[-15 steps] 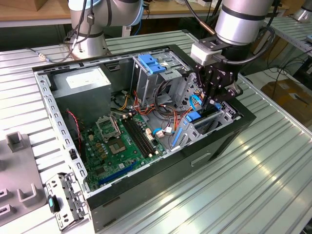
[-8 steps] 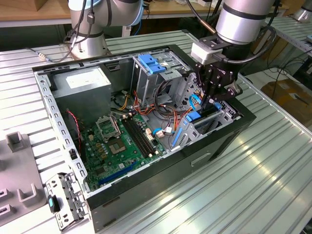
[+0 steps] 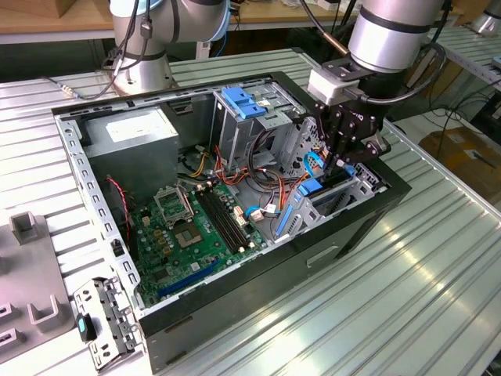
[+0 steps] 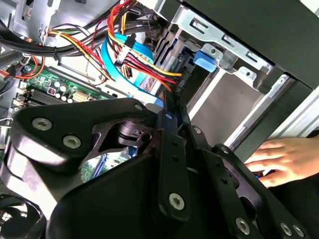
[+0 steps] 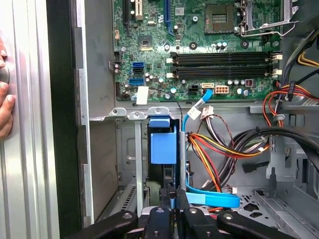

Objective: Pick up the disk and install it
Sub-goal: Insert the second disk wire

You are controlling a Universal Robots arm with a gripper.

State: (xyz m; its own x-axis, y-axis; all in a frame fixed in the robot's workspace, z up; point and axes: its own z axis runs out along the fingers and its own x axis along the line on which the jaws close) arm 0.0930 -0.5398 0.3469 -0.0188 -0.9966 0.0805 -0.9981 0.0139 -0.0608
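Black gripper [image 4: 172, 102] linkage is right up against the lens in both wrist views. Its two fingers look pressed together, tips down at the blue-railed edge of the disk [image 5: 163, 147]. Can't tell if a sliver of rail is pinched between them.

Going across from the exterior view's left: a loose metal bracket [image 3: 106, 317] lies on the worktop [image 3: 407, 298] near its front corner, just beside the open PC case [image 3: 313, 258]. Inside the case you get the grey power supply [image 3: 129, 133] at the back, then the green motherboard [image 3: 192, 227] flat on the floor, then the metal drive cage [image 3: 250, 117] with a blue latch [image 3: 243, 102] on top.

Past that, at the case's end toward the exterior view's right, the gripper [image 3: 338, 168] reaches down into the drive bay — the disk stands on edge in that bay's slot, between the metal walls, with bundled wires and a blue flat cable [image 5: 214, 199] just beside it.

A person's hand [image 4: 284, 157] rests outside the case wall.
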